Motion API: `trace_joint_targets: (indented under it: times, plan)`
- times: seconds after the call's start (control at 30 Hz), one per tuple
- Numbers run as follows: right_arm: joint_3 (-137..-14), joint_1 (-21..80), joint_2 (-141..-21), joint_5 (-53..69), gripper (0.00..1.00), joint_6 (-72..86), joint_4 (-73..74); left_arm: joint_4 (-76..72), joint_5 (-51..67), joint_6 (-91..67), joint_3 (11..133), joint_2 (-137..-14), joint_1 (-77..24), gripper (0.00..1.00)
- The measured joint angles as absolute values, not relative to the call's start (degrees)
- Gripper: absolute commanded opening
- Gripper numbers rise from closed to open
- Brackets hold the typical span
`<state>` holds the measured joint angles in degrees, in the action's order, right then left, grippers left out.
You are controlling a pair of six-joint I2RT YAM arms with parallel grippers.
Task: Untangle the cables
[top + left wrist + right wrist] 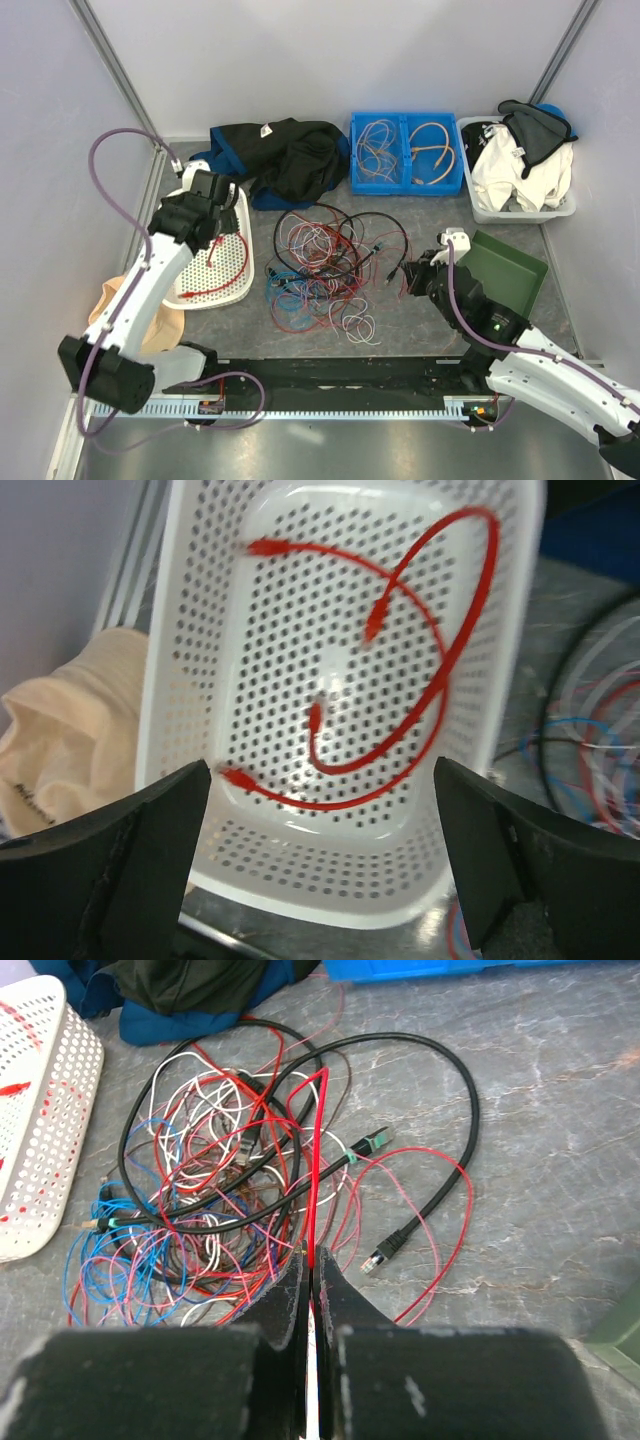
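Grey marbled tabletop (430,330), pale panels on three sides. Nearest, at lower right of the top view: right arm stretched low and leftward, right gripper (312,1265) pinched shut on a single red strand (318,1150). From the pinch, straight up the middle of the wrist frame, then bent over at its top into the cables (320,265), a heap of red, black, white and blue wires at centre of the top view, just left of that gripper. On the heap's right side, a black lead (440,1070) with plug ends, looping out. Just right of the gripper, a green tray (510,275).

Likely next: a release of the strand in place, the right gripper staying at the heap while the left arm comes over to it.

At left, well apart from the heap: left arm bent high over a white perforated basket (243,225), left gripper (320,770) aimed down into it, jaws spread wide, nothing between them. Inside, two red cables (440,680), loose. Beside the basket, lower left, beige cloth (60,740).

Farthest, along the top: dark jacket (290,155), blue divided bin (405,117) with coiled wires (378,148), white tub (480,210) of clothing.
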<state>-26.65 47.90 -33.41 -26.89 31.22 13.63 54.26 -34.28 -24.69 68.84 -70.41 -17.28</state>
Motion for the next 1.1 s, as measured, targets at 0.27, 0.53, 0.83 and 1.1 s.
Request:
trace_joint_targets:
  times: [0.27, 0.53, 0.83, 1.1]
  plan:
    - [-26.70, 47.90, -35.07, -24.18, 0.00, 31.29, 12.40, 44.58, -30.70, -26.11, 73.14, -62.81, -33.89, 1.00]
    - [-29.41, 47.90, -36.62, -21.17, 0.00, 31.29, 12.21, 31.46, -21.23, -26.94, 63.61, -61.89, -40.56, 1.00]
    - [-30.50, 47.90, -35.81, -20.36, 0.00, 31.42, 13.50, 18.20, -12.27, -29.02, 56.97, -73.97, -49.80, 1.00]
    - [-37.21, 47.88, -32.93, -14.98, 0.00, 32.40, 18.00, -12.71, 0.64, -25.36, 49.34, -77.12, -53.12, 1.00]
